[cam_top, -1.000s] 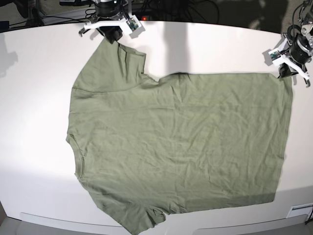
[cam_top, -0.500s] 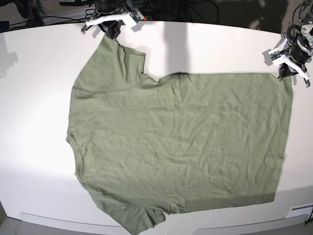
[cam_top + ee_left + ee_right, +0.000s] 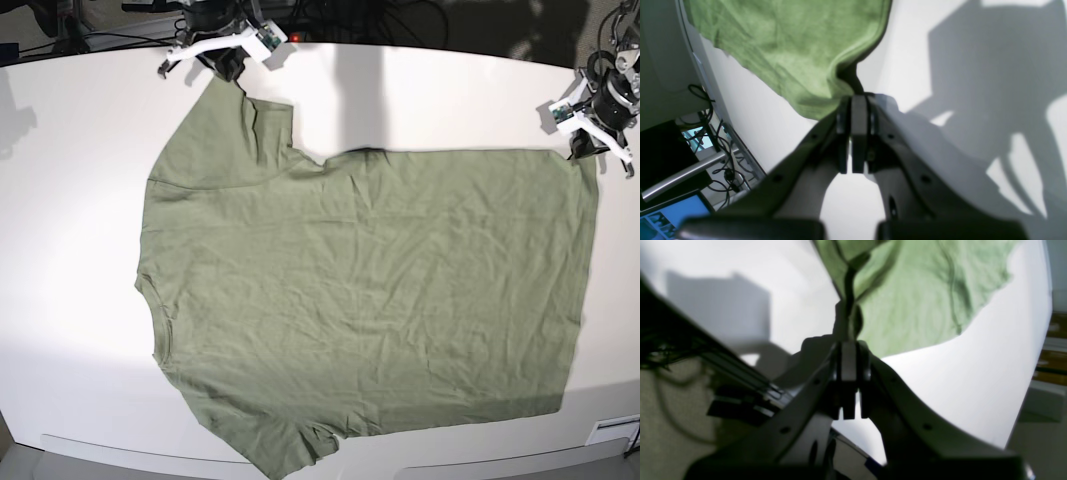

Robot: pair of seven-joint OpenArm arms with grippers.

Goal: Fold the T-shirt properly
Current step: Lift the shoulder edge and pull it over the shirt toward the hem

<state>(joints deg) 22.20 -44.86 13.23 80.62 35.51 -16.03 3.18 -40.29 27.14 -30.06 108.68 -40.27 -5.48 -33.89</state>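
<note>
Base view gives you the whole picture: one white tabletop [image 3: 80, 150] with a single T-shirt [image 3: 370, 300] spread flat across most of it, wrinkled, body running toward that view's right and sleeves toward its left. The near sleeve's tip reaches the bottom of the frame, where you can just see its cuff end. You've got bare tabletop along the far side and on the base view's left; the near hem side sits close to the tabletop's front edge.

Two hands, one on each far corner. Your right hand [image 3: 222, 57] is at the far sleeve tip, and the right wrist view is soft and blurry, but the jaws are pressed together with a pinched ridge of green cloth rising from them. Your left hand [image 3: 590, 128] is at the far hem corner, right by the tabletop's edge; the left wrist view shows its jaws clamped tight on the corner of the fabric. Both hands have cloth only right at the fingertips, so the bite is shallow.
</note>
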